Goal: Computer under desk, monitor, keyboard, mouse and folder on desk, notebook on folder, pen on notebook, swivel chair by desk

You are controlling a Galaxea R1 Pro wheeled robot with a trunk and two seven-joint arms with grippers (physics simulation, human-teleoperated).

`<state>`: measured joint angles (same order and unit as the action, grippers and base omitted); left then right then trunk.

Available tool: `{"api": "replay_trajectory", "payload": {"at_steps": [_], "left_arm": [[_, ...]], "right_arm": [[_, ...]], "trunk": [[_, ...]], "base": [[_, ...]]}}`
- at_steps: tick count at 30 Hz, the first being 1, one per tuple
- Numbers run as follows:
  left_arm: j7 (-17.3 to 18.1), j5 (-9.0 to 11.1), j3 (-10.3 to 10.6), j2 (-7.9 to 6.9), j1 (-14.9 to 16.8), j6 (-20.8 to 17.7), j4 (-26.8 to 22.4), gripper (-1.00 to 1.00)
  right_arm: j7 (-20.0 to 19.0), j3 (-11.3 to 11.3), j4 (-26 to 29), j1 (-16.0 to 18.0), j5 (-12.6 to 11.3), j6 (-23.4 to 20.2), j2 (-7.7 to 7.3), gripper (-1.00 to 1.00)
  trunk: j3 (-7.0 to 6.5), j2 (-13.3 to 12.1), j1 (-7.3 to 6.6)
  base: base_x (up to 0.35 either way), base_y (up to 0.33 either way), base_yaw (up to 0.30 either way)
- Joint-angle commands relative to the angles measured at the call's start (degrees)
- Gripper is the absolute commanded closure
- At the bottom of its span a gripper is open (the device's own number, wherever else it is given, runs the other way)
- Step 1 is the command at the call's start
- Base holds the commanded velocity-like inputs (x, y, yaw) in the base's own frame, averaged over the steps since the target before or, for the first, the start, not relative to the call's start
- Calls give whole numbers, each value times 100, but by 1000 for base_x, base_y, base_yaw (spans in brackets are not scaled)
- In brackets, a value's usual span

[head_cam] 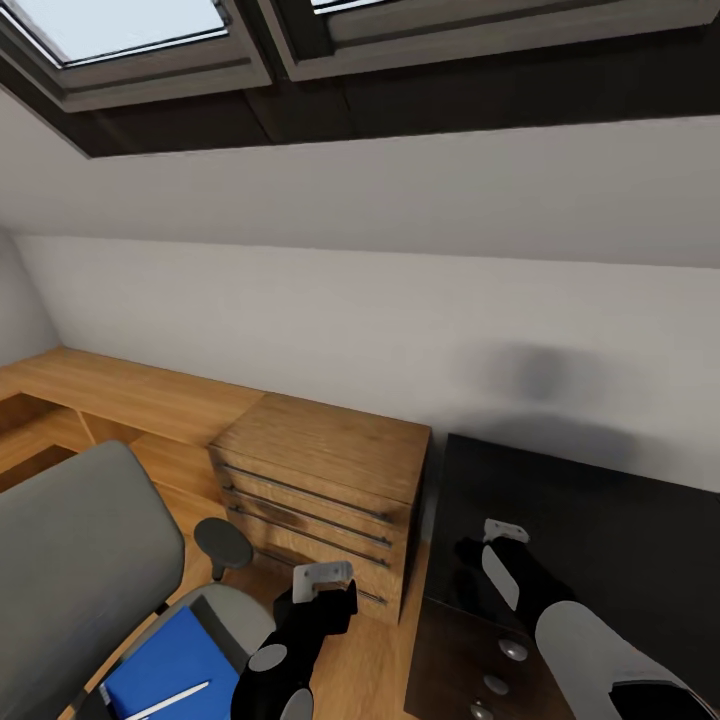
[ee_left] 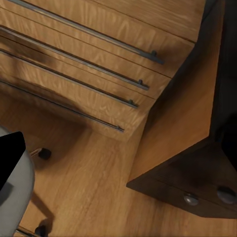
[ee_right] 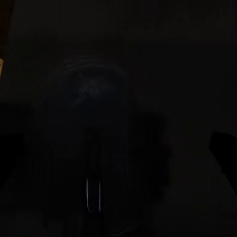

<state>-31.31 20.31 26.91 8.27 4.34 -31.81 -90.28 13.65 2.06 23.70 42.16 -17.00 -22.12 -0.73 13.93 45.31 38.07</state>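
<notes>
The grey swivel chair point(head_cam: 70, 560) stands at the lower left. On its seat lies a blue flat item point(head_cam: 170, 665) with the thin white pen point(head_cam: 170, 700) on top; whether it is the folder or the notebook I cannot tell. My left gripper point(head_cam: 322, 590) hangs open over the wood floor between the chair and the chest, both black fingers point(ee_left: 11, 158) showing. My right gripper point(head_cam: 475, 560) hovers low over the black desk point(head_cam: 600, 520) near its left edge. It stands open, directly above the black mouse point(ee_right: 94, 148), which sits between its fingers.
A light-wood chest point(head_cam: 320, 480) with long bar handles point(ee_left: 74, 64) stands against the wall between the chair and the desk. The desk's black drawer unit point(ee_left: 187, 182) has round silver knobs point(head_cam: 513, 650). A low wooden shelf point(head_cam: 120, 390) runs along the sloping wall on the left.
</notes>
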Motion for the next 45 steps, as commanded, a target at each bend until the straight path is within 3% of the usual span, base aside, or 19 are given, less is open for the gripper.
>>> {"api": "replay_trajectory", "payload": {"at_steps": [1, 4, 17, 24, 25, 26, 28, 29, 31, 37, 45], "left_arm": [[-59, 60, 8, -1, 6, -10, -7, -100], [-59, 60, 8, -1, 6, -10, -7, -100], [-60, 35, 14, -1, 6, -10, -7, -100], [-60, 28, 9, -1, 6, -6, -7, -100], [-65, 26, 9, -1, 6, 6, -7, -100], [-66, 26, 7, -1, 6, 10, -7, -100], [-67, 26, 7, -1, 6, 12, -7, -100], [-68, 25, 9, -1, 6, 15, -7, -100], [-68, 25, 11, -1, 6, 19, -7, -100], [-68, 32, 16, -1, 6, 25, -7, -100], [-68, 34, 12, -1, 6, 27, -7, -100]], "right_arm": [[35, 22, 12, 2, -49, -28, -4, -100], [35, 22, 12, 2, -49, -28, -5, -100], [26, -6, 234, -2, -49, 15, -6, -100], [79, -15, 1570, -221, -52, -137, -6, -100], [157, -19, 2397, -635, -71, -445, -4, -100], [211, -20, 2870, -867, -82, -601, -2, -100], [265, -20, 3354, -1087, -99, -726, 0, -100], [353, -21, 4243, -1516, -193, -927, 1, -100], [385, -21, 4698, -1747, -331, -1086, 2, -100], [417, -32, 5202, -1988, -660, -1306, 1, -100], [415, -38, 5225, -2001, -757, -1307, 1, -100]], "trunk": [[9, 7, 1], [9, 7, 1], [-225, -515, -284], [-351, -795, -438], [-369, -835, -460], [-386, -876, -482], [-422, -956, -526], [-440, -996, -548], [-476, -1076, -592], [-584, -1317, -724], [-728, -1638, -899]], "base": [[0, 0, 0], [0, 0, 0], [0, 0, 0], [0, 0, 0], [0, 0, 0], [0, 0, 0], [0, 0, 0], [0, 0, 0], [-4, 0, 0], [-172, 0, 0], [-335, 0, 0]]}}
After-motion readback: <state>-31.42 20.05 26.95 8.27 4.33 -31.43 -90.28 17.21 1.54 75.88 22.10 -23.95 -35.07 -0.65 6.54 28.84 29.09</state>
